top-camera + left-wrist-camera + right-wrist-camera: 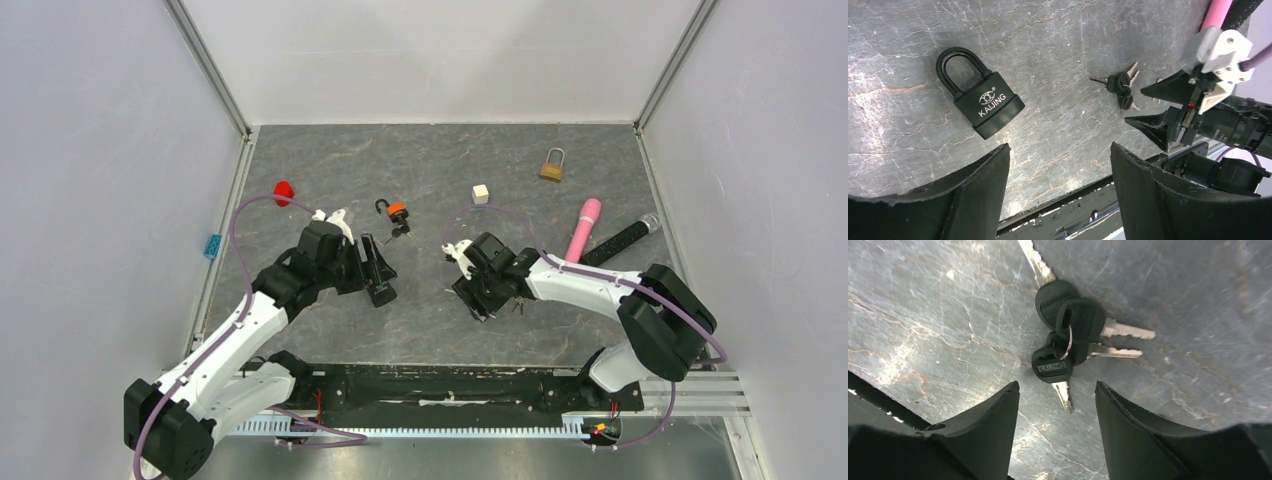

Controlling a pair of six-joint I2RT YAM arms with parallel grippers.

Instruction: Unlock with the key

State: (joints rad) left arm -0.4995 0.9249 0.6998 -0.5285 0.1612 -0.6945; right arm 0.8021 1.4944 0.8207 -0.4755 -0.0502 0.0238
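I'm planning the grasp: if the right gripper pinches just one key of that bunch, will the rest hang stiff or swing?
Likely swing: the keys share one thin wire ring, so the others would probably dangle. They lie flat on the table, so the thin blades may slip; the thicker black heads look easier to pinch.

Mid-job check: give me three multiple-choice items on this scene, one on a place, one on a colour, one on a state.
1. Where does the key bunch lie?
A. on the table below the open right gripper
B. gripped and lifted
C. in a keyhole

2. What colour is the padlock in the left wrist view?
A. brass
B. black
C. orange

3. Its shackle is:
A. closed
B. swung open
C. missing

A: the right wrist view shows the keys lying loose, ungripped.
B: body and shackle are black.
A: both legs sit in the body.
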